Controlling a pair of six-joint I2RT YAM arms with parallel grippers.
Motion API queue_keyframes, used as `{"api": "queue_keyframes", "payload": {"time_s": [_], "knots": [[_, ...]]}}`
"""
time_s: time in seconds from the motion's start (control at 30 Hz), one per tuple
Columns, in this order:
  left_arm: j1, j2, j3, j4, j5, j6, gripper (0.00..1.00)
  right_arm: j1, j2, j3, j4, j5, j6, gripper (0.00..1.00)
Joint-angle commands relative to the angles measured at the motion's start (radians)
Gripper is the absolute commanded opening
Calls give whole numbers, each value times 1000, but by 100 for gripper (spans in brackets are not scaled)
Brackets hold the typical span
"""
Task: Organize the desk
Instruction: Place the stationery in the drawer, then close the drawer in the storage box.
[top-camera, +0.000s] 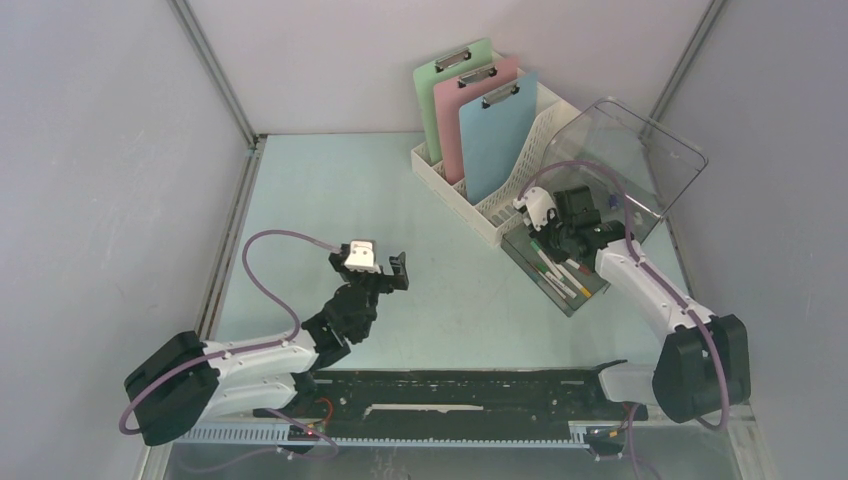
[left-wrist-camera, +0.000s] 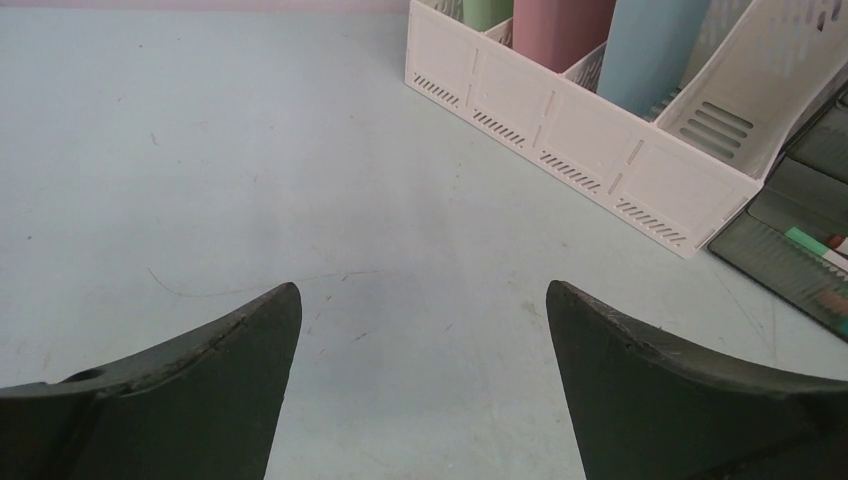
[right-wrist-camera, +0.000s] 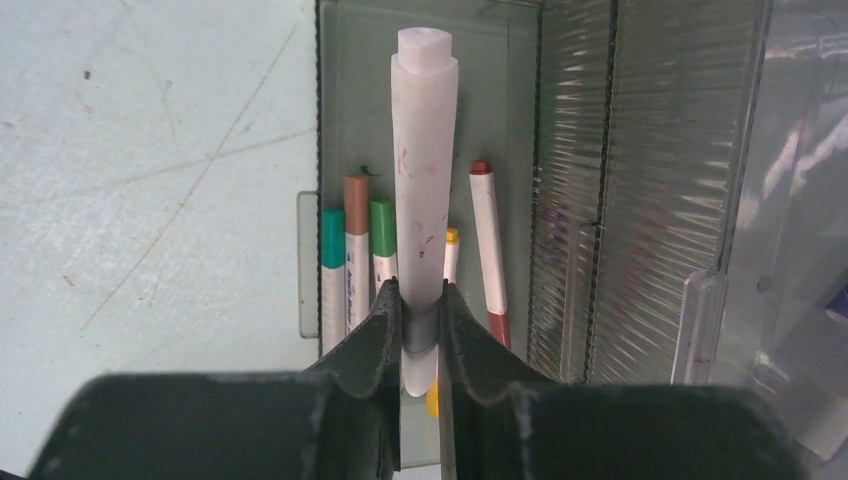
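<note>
The desk (top-camera: 400, 200) is a large pale mint-blue tabletop. My right gripper (top-camera: 548, 243) hangs over a clear pen box (top-camera: 560, 285) at the right. In the right wrist view the gripper (right-wrist-camera: 420, 300) is shut on a thick white marker (right-wrist-camera: 424, 170), held lengthwise above the box floor (right-wrist-camera: 500, 80). Several markers with teal (right-wrist-camera: 333, 240), brown (right-wrist-camera: 357, 200), green (right-wrist-camera: 382, 225), yellow and red (right-wrist-camera: 483, 230) caps lie under it. My left gripper (top-camera: 372, 272) is open and empty above the bare desk at middle left; it also shows in the left wrist view (left-wrist-camera: 423, 300).
A white file rack (top-camera: 480, 205) stands at the back, holding a green (top-camera: 445, 90), a pink (top-camera: 480, 110) and a blue clipboard (top-camera: 495, 140) upright. The box's clear lid (top-camera: 640, 170) stands open behind my right gripper. Grey walls enclose the desk.
</note>
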Motion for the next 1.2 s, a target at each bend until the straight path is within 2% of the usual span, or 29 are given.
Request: {"api": "queue_keyframes", "payload": {"time_s": [0.0,0.07,0.13,0.2,0.27,0.43,0.6,0.7,1.03,1.13,1.17], "knots": [[-2,0,-4,50,-47,21,100,-8,16,37,27,45,-14,19],[-1,-4,-12,58,-50,19,100,-11,20,36,24,45,-14,28],[-1,-8,-16,63,-54,16,100,-12,16,39,21,44,-8,42],[-1,-8,-19,66,-55,16,100,-15,7,53,2,13,3,52],[-1,-7,-18,65,-55,16,100,-15,-8,58,-9,-30,7,58],[0,-4,-14,65,-55,16,100,-16,-45,57,-46,-184,-23,62],[-1,-4,-14,65,-55,15,100,-10,-91,59,-107,-412,-88,62],[-2,-2,-14,65,-55,16,100,5,-100,59,-137,-491,-120,61],[-2,-2,-16,65,-55,16,100,43,-35,57,-196,-528,-197,56],[0,-2,-15,65,-55,16,100,61,-9,57,-206,-509,-216,47],[-1,-2,-16,65,-55,16,100,69,2,58,-207,-498,-219,41]]}}
